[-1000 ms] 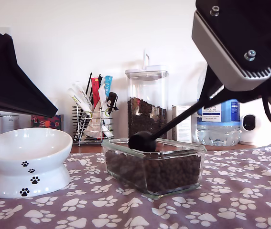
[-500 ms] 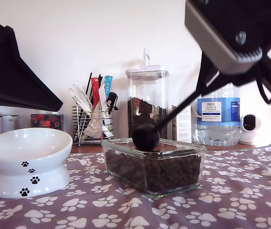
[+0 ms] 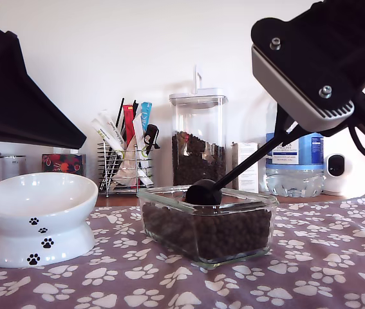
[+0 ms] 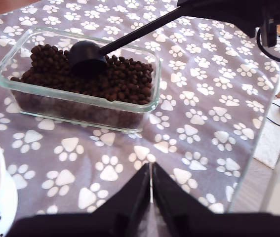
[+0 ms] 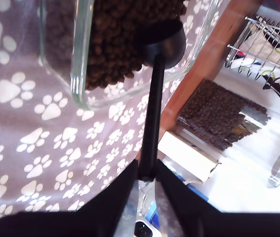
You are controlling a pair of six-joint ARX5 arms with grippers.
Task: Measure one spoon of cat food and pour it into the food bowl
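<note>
The spoon [image 3: 203,192] has its black round bowl resting on the cat food [image 4: 115,74] heaped in a clear glass dish [image 3: 209,222], handle slanting up to my second gripper [image 5: 146,177], which pinches the handle's far end between its fingers. The dish stands on a purple paw-print cloth [image 4: 199,98] over the worktop, below and ahead of that gripper. My first gripper [image 4: 151,183] hangs above the cloth with its fingers pressed together on nothing (the dish lies beyond its tips). The food bowl [image 3: 37,217], white with black paw prints, stands on the cloth, well apart from my second gripper and showing beside my first.
</note>
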